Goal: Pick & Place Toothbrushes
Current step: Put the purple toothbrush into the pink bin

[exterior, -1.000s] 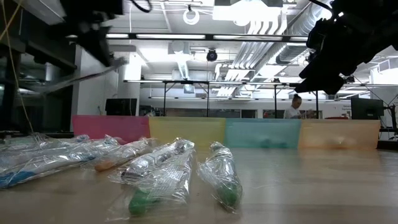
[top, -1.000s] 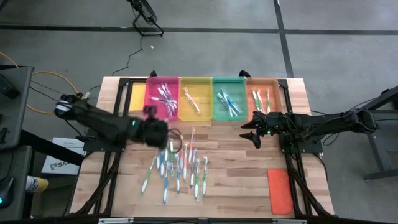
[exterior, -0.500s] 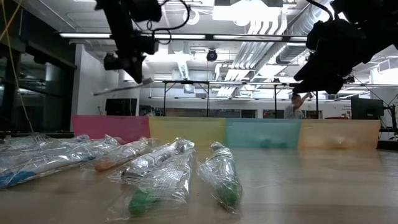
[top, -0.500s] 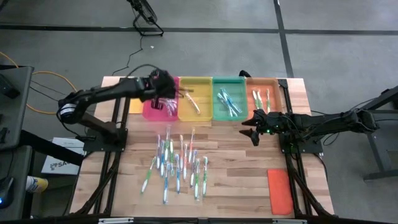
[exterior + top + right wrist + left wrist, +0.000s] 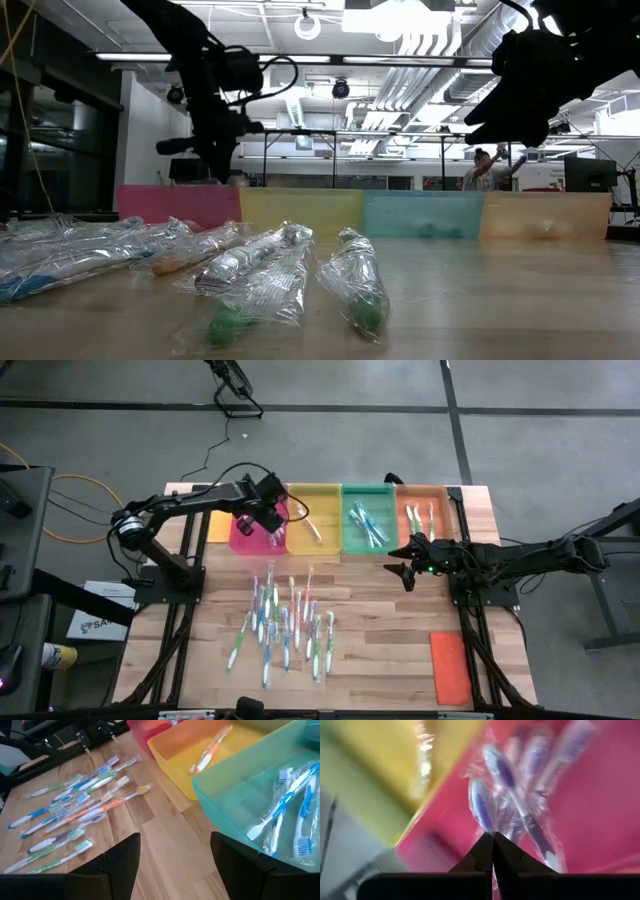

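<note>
The left tool (image 5: 268, 512) hangs over the pink tray (image 5: 240, 538), fingers pressed together, wrapped purple toothbrushes (image 5: 520, 795) lying just beneath it. The right tool (image 5: 403, 574) waits spread above the surface (image 5: 380, 640), the loose toothbrush pile (image 5: 283, 625) well apart.

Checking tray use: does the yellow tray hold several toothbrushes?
No, the yellow tray holds just one orange toothbrush.

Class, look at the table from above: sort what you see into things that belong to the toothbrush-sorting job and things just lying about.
Belongs to the job:
- loose toothbrushes
- pink tray
- yellow tray
- green tray
- orange tray
- left gripper, over the pink tray
- right gripper

Lying about:
- flat orange lid
</note>
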You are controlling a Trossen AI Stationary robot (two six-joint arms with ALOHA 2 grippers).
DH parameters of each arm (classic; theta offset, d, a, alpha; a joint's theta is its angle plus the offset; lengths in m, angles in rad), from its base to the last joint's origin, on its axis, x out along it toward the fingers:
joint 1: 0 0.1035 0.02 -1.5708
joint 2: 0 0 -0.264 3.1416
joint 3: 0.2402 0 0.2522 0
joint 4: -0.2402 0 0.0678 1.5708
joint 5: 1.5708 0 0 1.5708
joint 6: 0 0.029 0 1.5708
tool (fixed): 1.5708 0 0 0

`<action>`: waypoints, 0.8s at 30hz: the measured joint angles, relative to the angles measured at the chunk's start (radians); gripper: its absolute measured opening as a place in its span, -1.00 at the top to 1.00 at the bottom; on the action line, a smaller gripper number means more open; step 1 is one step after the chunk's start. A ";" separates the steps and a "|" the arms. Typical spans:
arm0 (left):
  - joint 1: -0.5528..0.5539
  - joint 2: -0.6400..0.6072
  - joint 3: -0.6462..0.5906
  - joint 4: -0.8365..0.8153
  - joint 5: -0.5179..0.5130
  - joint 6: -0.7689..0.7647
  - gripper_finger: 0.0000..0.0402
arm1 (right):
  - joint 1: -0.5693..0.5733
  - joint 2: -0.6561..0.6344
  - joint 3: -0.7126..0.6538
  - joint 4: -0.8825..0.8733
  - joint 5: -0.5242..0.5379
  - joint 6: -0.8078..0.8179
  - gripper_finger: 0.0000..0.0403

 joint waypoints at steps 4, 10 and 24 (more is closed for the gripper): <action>-0.003 0.009 -0.011 -0.047 0.056 0.098 1.00 | 0.000 0.000 0.000 0.000 0.000 0.021 -0.17; -0.003 0.008 -0.014 -0.104 0.143 0.145 1.00 | 0.000 0.000 0.000 -0.001 -0.006 0.041 -0.17; -0.003 0.008 -0.014 -0.104 0.148 0.058 0.54 | 0.000 0.000 0.000 -0.001 0.001 0.042 -0.17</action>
